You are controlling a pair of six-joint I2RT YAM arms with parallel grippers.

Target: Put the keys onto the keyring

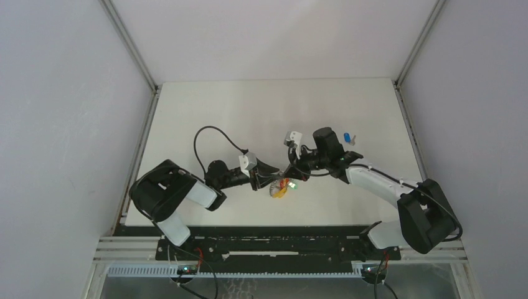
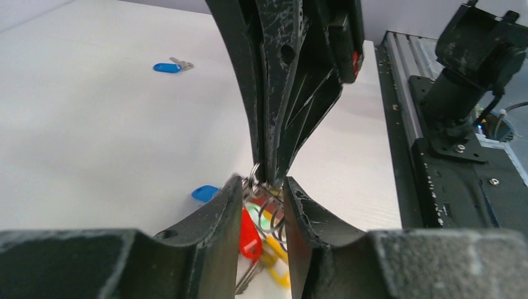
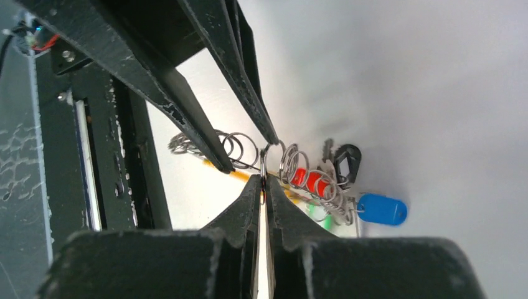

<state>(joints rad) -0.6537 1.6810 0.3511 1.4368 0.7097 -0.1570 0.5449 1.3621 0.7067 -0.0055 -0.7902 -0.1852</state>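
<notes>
The keyring (image 1: 281, 188) hangs as a bunch of silver rings with red (image 2: 250, 233), green, yellow and blue (image 3: 381, 208) capped keys, just above the table's middle front. My left gripper (image 1: 271, 177) has its jaws a little apart, opening, with the silver rings (image 2: 269, 208) loose between them. My right gripper (image 1: 292, 170) is shut on one thin ring (image 3: 264, 163) at the top of the bunch, fingertip to fingertip with the left. A loose blue-capped key (image 1: 348, 137) lies on the table behind the right arm; it also shows in the left wrist view (image 2: 169, 66). I cannot tell a separate yellow-orange key from the bunch.
A black rail (image 1: 268, 233) with the arm bases runs along the near edge. The right arm's base (image 2: 461, 68) stands on it. A black cable loop (image 1: 205, 134) rises over the left arm. Grey walls close in the white table (image 1: 205, 106) on three sides.
</notes>
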